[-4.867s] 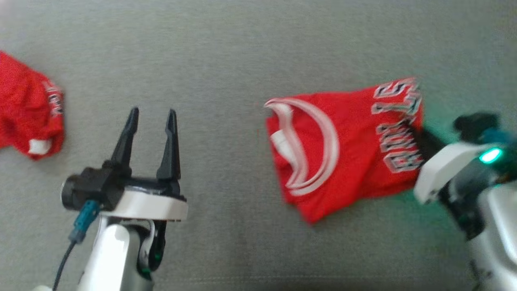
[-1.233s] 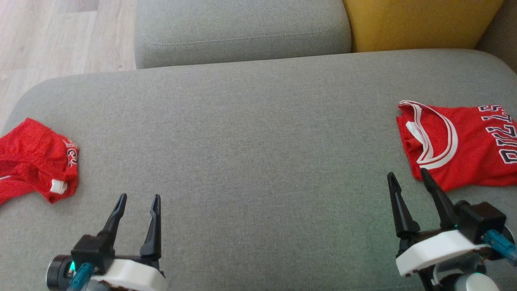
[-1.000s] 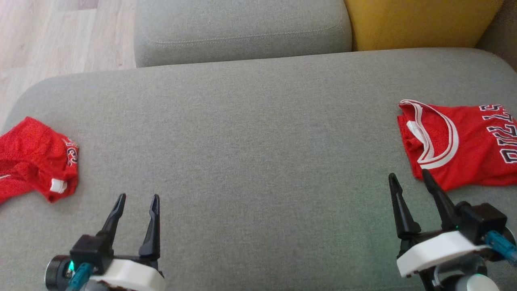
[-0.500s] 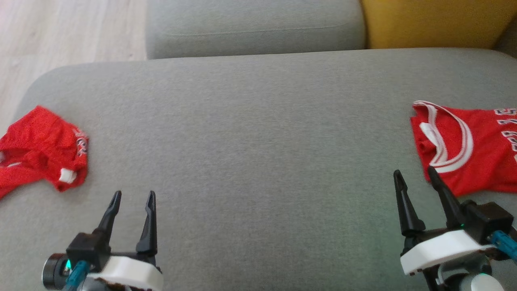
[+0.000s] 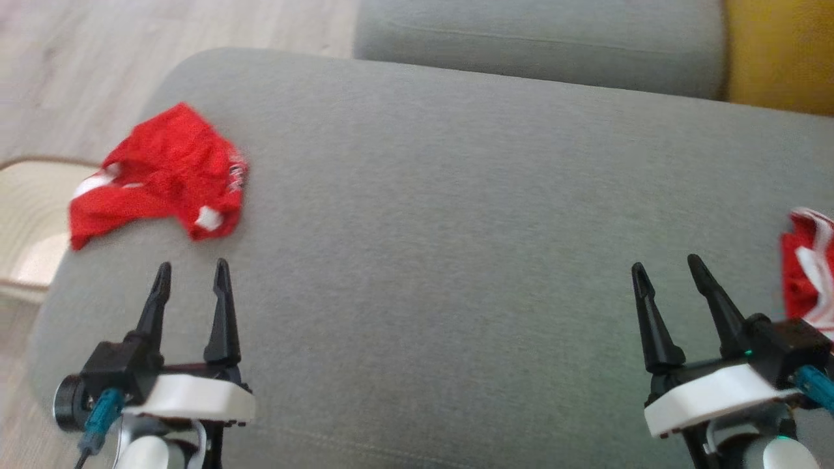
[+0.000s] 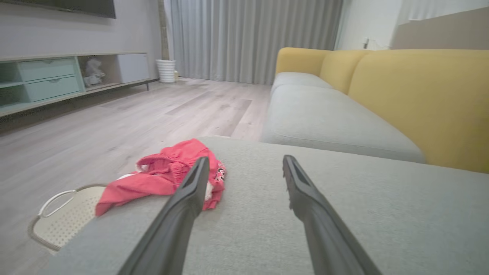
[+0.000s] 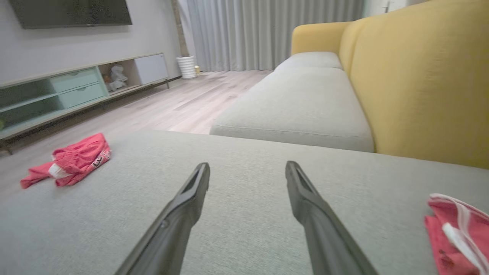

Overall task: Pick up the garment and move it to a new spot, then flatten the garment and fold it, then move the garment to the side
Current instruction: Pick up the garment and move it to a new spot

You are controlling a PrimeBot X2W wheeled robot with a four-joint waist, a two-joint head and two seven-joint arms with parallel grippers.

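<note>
The crumpled garment (image 5: 163, 172) is lying near the left edge of the sofa cushion (image 5: 456, 228), just ahead of my left gripper (image 5: 192, 264). The jersey (image 5: 808, 273) is lying far right, beside my right gripper (image 5: 665, 262). A basket (image 5: 26, 221) is sitting on the floor (image 5: 98, 65), left of the cushion.

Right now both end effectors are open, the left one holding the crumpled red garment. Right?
Not holding: the left end effector is empty; the crumpled red garment lies on the grey fabric cushion ahead of it, per the head view. Right end effector open too.
</note>
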